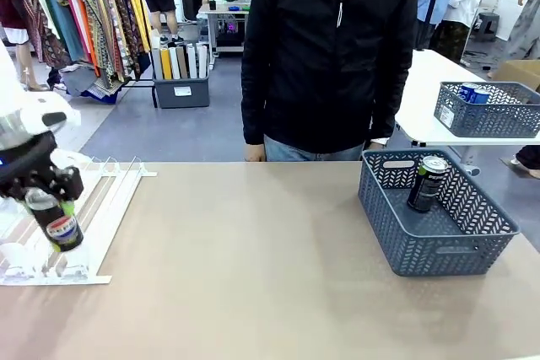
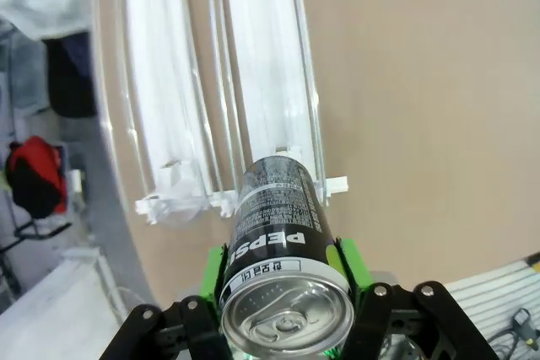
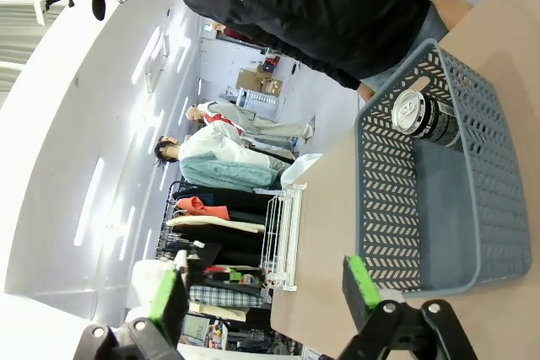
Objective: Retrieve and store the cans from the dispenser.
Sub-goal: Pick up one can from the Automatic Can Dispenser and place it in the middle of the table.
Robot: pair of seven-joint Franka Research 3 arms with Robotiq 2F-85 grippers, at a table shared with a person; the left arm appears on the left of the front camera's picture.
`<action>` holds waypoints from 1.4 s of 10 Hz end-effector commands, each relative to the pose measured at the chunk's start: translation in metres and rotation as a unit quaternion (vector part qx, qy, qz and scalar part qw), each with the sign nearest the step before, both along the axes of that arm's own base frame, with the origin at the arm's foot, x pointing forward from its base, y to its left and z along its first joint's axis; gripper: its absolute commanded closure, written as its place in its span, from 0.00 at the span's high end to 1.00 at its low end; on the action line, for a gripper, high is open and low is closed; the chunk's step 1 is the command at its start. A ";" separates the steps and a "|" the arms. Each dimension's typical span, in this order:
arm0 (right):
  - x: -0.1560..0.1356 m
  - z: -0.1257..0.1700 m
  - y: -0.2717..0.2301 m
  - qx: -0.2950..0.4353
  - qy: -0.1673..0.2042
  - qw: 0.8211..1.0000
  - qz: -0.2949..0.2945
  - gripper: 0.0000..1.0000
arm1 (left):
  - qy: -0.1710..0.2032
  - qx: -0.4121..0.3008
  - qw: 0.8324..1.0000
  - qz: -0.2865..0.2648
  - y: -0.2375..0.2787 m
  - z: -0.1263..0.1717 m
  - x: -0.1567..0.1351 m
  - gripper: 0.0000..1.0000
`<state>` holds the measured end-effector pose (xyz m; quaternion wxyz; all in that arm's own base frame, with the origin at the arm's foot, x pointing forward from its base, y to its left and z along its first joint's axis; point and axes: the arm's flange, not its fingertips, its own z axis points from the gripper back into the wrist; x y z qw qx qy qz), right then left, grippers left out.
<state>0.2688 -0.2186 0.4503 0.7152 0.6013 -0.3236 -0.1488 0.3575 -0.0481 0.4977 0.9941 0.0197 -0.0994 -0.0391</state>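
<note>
Dark Pepsi can [image 2: 278, 233] above white dispenser [image 2: 253, 82] lanes

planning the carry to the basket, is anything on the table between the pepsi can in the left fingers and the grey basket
Nothing visible. The left gripper holds the Pepsi can over the dispenser, and bare table runs across to the grey basket. Another can already stands inside at the back, leaving floor free.

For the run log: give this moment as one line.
left claw: shut on Pepsi can | right claw: open | basket: one can
</note>
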 end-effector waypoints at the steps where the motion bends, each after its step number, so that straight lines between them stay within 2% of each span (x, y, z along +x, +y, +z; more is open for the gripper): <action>1: 0.001 0.003 0.001 0.004 -0.009 1.000 -0.003 1.00 | -0.059 -0.014 0.998 -0.007 -0.005 0.051 -0.022 0.00; 3: 0.001 0.003 0.001 0.004 -0.009 1.000 -0.003 1.00 | -0.090 -0.038 0.995 -0.002 0.003 0.076 -0.039 0.00; 5: 0.001 0.003 0.001 0.004 -0.009 1.000 -0.003 1.00 | -0.078 -0.063 0.995 0.023 0.015 0.079 -0.038 0.00; 6: 0.001 0.003 0.001 0.004 -0.009 1.000 -0.003 1.00 | -0.092 -0.029 0.995 0.001 0.002 0.086 -0.042 0.00; 10: 0.001 0.003 0.001 0.004 -0.009 1.000 -0.003 1.00 | -0.084 -0.036 0.996 0.004 0.003 0.081 -0.042 0.00; 11: 0.001 0.003 0.001 0.004 -0.009 1.000 -0.003 1.00 | -0.076 -0.067 0.993 -0.064 -0.017 0.078 -0.040 0.00; 12: 0.001 0.003 0.001 0.004 -0.009 1.000 -0.003 1.00 | -0.068 -0.074 0.993 -0.058 -0.045 0.077 -0.028 0.00; 14: 0.001 0.003 0.001 0.004 -0.009 1.000 -0.003 1.00 | -0.045 -0.090 0.984 -0.149 -0.125 0.071 0.001 0.00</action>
